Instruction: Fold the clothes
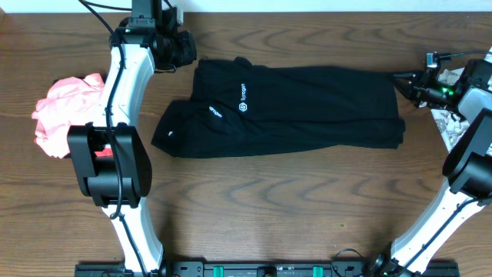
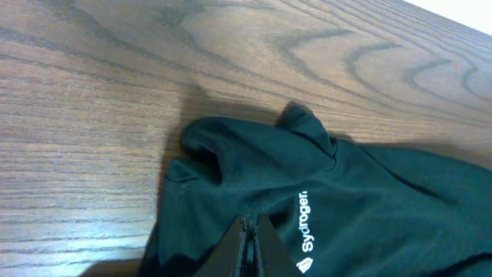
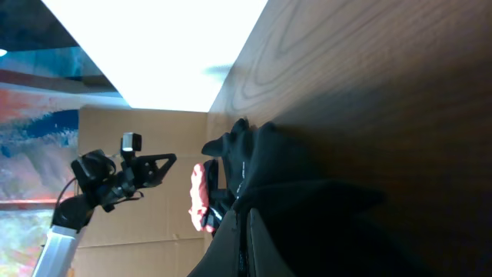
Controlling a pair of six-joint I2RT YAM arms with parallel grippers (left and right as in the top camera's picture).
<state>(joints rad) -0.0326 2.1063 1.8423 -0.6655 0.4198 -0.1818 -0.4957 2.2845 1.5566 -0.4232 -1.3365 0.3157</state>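
A large black garment (image 1: pixel 307 108) with small white logos lies spread flat across the middle of the table, with one fold hanging out at its left. My left gripper (image 1: pixel 188 55) is at its far left corner. In the left wrist view it (image 2: pixel 250 223) is shut, tips over the black fabric (image 2: pixel 369 200), and no cloth shows between them. My right gripper (image 1: pixel 398 78) is at the garment's right edge. There too the gripper (image 3: pixel 247 215) is shut, tips against dark cloth (image 3: pixel 307 208). A coral-pink garment (image 1: pixel 65 108) is crumpled at the far left.
A white patterned cloth (image 1: pixel 446 119) lies at the right edge, partly hidden behind the right arm (image 1: pixel 469 154). The left arm's base and links (image 1: pixel 115 161) stand between the pink garment and the black one. The table's far edge (image 1: pixel 307 11) runs just behind the garment.
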